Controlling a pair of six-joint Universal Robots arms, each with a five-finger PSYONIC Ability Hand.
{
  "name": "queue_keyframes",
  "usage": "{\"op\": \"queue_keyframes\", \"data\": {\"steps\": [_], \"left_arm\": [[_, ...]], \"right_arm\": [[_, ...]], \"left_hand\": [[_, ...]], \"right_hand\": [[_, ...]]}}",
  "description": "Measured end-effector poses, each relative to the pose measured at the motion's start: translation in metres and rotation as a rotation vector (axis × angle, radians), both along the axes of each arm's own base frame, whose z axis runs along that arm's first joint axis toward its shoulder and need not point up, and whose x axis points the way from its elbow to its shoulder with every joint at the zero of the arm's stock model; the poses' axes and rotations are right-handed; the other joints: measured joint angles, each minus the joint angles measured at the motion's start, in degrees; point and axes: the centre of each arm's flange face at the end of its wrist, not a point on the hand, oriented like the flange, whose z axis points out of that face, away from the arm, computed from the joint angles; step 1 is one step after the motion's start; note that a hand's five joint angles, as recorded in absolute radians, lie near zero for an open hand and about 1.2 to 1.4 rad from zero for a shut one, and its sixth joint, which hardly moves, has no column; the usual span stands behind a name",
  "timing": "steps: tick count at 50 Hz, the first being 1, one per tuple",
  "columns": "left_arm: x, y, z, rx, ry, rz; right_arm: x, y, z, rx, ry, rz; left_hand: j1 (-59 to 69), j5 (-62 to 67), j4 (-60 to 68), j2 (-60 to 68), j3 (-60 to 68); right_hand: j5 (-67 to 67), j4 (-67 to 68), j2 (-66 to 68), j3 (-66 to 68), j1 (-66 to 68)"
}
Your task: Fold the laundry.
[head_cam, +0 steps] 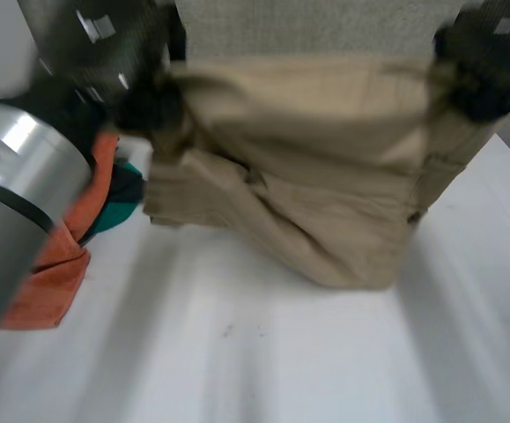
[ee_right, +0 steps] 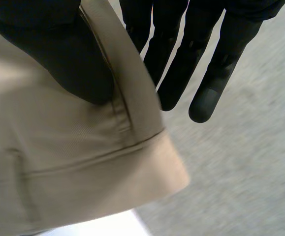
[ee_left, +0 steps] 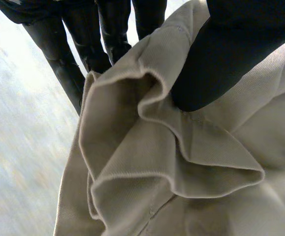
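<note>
L hand (head_cam: 144, 106) & R hand (head_cam: 484, 75) each pinch a top corner of the beige garment (head_cam: 307, 194) btwn thumb and straight fingers. It hangs spread over the table (head_cam: 263, 352), prob. so it can be laid flat. Orange cloth (head_cam: 56, 273) lies nearby.

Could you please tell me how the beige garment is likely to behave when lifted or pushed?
Probably floppy: the beige garment sags and bunches between the left robot hand and right robot hand. Its ribbed weave and stitched seams suggest moderate weight and good grip. Pushed on the table, it would likely wrinkle rather than slide.
</note>
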Motion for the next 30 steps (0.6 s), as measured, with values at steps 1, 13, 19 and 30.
{"op": "queue_keyframes", "data": {"steps": [1, 13, 19, 30], "left_arm": [[0.002, 0.002, 0.01, -0.021, 0.014, 0.0], [0.0, 0.011, 0.027, -0.01, 0.016, -0.024], [-0.007, 0.015, 0.006, 0.065, -0.029, -0.046], [0.026, 0.058, 0.104, -0.201, 0.172, -0.019]], "right_arm": [[-0.001, 0.003, 0.01, -0.019, -0.005, -0.001], [-0.005, 0.02, 0.036, -0.013, -0.006, 0.005], [-0.004, 0.022, 0.025, 0.035, 0.005, 0.006], [-0.018, 0.065, 0.09, -0.202, -0.065, -0.008]], "left_hand": [[0.0, 0.0, 0.0, 0.0, 0.0], [0.0, 0.1, 0.0, 0.3, 0.1], [0.0, 0.3, 0.0, 0.3, 0.1], [0.0, 0.3, 0.0, 0.5, 0.1]], "right_hand": [[0.0, 0.0, 0.0, 0.3, 0.0], [0.2, 0.0, 0.0, 0.7, 0.0], [0.2, 0.0, 0.0, 0.7, 0.0], [0.2, 0.0, 0.1, 0.8, 0.0]]}}
